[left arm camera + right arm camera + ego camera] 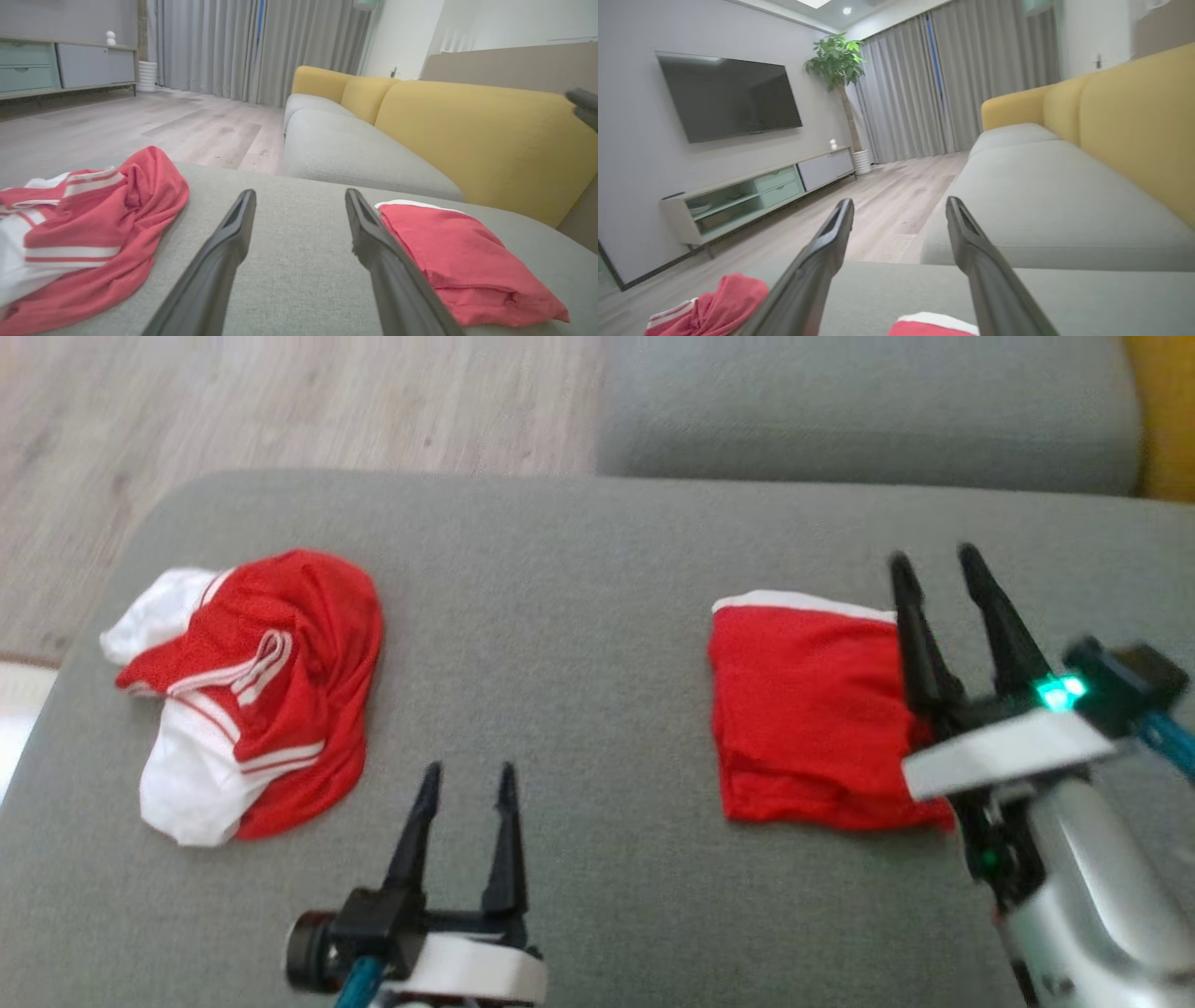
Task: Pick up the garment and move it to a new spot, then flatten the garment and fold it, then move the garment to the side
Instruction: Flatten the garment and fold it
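Red folded garment (808, 709) is laid at three o'clock on the cushion (579, 616), a crumpled jersey (252, 691) at nine. Left gripper (469, 770) and right gripper (934, 560) are spread wide, nothing held.

I saw my left gripper (300, 196), jaws spread wide, over the grey cushion (299, 280), between a crumpled red-and-white garment (84, 233) and a folded red garment (467, 266).

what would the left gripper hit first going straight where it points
Probably nothing but bare grey cushion: the left gripper points down the strip between the crumpled garment and the folded red garment, touching neither. Its height above the cushion is unclear.
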Available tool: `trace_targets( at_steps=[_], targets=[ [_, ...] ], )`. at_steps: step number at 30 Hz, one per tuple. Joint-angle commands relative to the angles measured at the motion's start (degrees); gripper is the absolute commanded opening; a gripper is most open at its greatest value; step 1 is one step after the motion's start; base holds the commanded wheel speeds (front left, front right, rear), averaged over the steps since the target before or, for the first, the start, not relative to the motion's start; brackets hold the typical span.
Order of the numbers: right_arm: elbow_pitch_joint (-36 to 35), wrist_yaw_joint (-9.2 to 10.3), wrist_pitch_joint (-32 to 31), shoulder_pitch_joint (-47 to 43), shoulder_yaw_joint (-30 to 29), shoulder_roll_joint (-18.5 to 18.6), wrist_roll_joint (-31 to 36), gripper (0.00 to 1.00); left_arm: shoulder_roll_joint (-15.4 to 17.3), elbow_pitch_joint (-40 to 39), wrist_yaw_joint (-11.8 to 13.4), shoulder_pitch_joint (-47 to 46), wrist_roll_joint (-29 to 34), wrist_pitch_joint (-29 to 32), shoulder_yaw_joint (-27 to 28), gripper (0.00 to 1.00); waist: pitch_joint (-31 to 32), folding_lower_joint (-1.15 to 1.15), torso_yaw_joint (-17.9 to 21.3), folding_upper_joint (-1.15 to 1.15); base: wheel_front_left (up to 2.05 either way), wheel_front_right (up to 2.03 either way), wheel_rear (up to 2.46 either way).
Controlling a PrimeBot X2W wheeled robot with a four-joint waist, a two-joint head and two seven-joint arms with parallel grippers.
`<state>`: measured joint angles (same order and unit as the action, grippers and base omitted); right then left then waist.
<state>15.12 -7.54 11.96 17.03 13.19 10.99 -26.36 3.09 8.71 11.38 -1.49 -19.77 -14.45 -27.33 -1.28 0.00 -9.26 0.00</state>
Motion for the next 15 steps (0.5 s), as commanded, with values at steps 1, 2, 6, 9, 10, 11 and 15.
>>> trace_targets(
  at_steps=[1,2,6,9,10,11,15],
  targets=[
    [-1.9,0.05,0.6,-1.0,0.8,0.2,0.4,1.00,-0.2,-2.1,0.4,-0.9,0.8,-0.5,2.3,1.00,1.9,0.00,1.6,0.00,0.00,0.00,0.00],
    [-2.5,0.05,1.1,-2.4,0.1,0.4,0.6,1.00,-0.2,-2.9,0.9,-0.2,1.2,-0.5,3.0,1.00,2.4,0.00,2.0,0.00,0.00,0.00,0.00],
    [-3.8,0.05,2.4,-8.8,-3.4,0.0,1.6,1.00,-0.1,-5.4,1.8,2.4,3.1,-0.5,5.1,1.00,4.0,0.00,3.2,0.00,0.00,0.00,0.00],
    [-3.7,0.05,2.8,-14.4,-5.9,-0.8,2.1,1.00,0.5,-5.8,2.1,4.2,4.7,-0.5,5.7,1.00,5.3,0.00,3.4,0.00,0.00,0.00,0.00],
    [-3.5,0.05,2.9,-16.2,-6.6,-0.9,2.7,1.00,0.9,-5.9,2.2,4.9,5.5,-0.5,5.8,1.00,5.6,0.00,3.5,0.00,0.00,0.00,0.00],
    [-3.4,0.05,3.0,-17.9,-6.9,-0.8,3.8,1.00,1.2,-6.0,2.2,5.6,6.1,-0.5,5.9,1.00,6.0,0.00,3.5,0.00,0.00,0.00,0.00],
    [-5.0,0.05,3.0,-23.9,-7.9,-1.9,7.9,1.00,1.5,-6.5,2.3,8.9,7.5,-0.5,6.7,1.00,6.8,0.00,3.8,0.00,0.00,0.00,0.00]
  ],
)
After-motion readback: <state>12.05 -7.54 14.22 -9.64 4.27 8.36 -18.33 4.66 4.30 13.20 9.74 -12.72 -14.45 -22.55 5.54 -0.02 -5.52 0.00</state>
